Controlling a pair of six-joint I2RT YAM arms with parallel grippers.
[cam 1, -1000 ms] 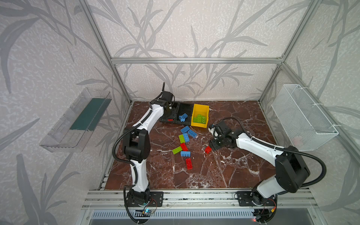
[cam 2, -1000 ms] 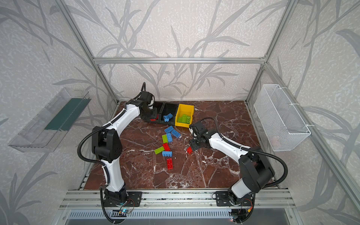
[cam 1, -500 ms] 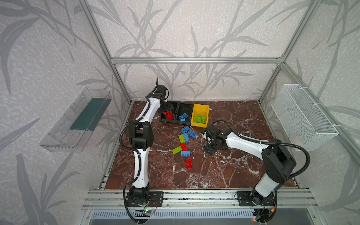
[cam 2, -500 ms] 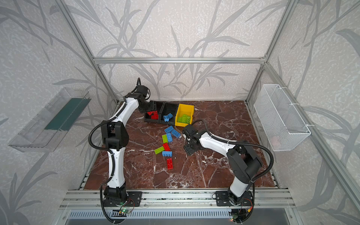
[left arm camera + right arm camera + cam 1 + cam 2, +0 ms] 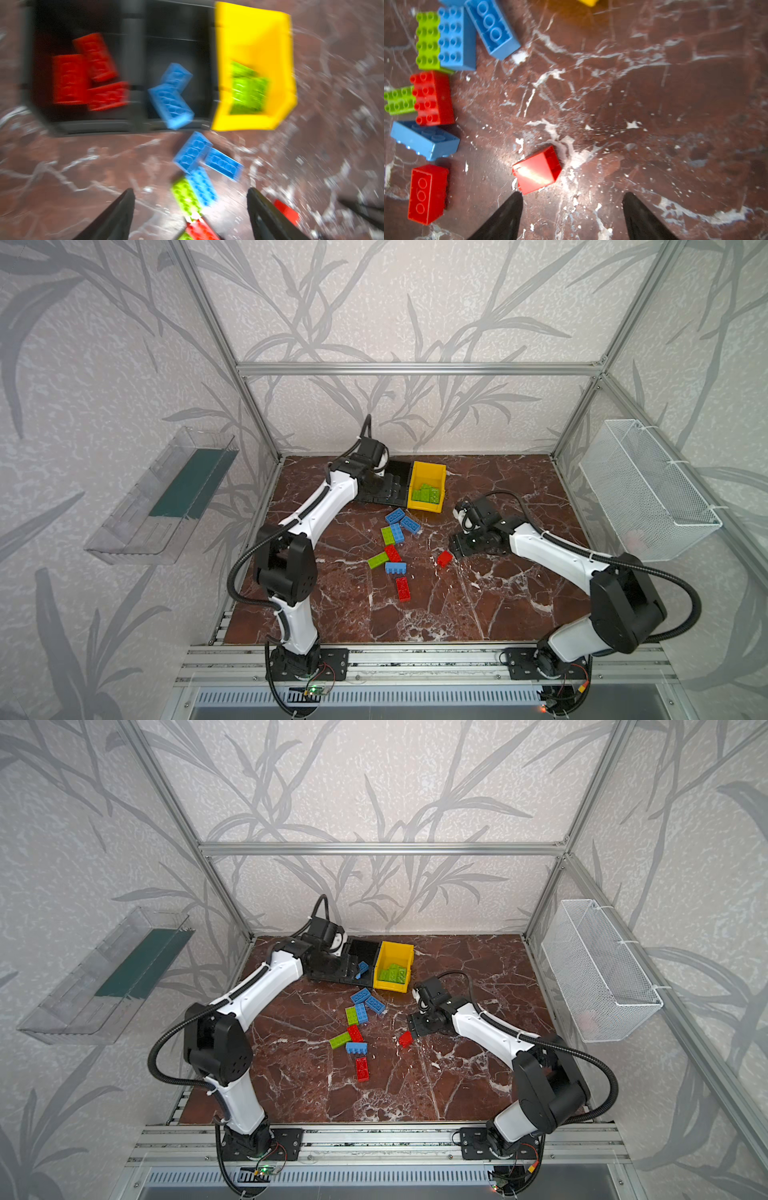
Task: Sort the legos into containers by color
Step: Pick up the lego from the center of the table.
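Heavily blurred: containers (image 5: pixel 93 127) and their legos (image 5: pixel 68 79).

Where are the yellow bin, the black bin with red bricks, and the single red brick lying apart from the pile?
yellow bin (image 5: pixel 429 475): in a top view, bare inner back wall.
black bin with red bricks (image 5: pixel 89 125): left wrist view, front rim.
single red brick (image 5: pixel 536 169): right wrist view, smooth upper face.

Red, blue, lime legos (image 5: pixel 392 553), yellow bin (image 5: pixel 429 472) — two black bins (image 5: pixel 178 27), white-veined red-brown tabletop (image 5: pixel 498 593)

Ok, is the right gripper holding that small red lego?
No, the right gripper is open and the small red lego lies loose just ahead of it.
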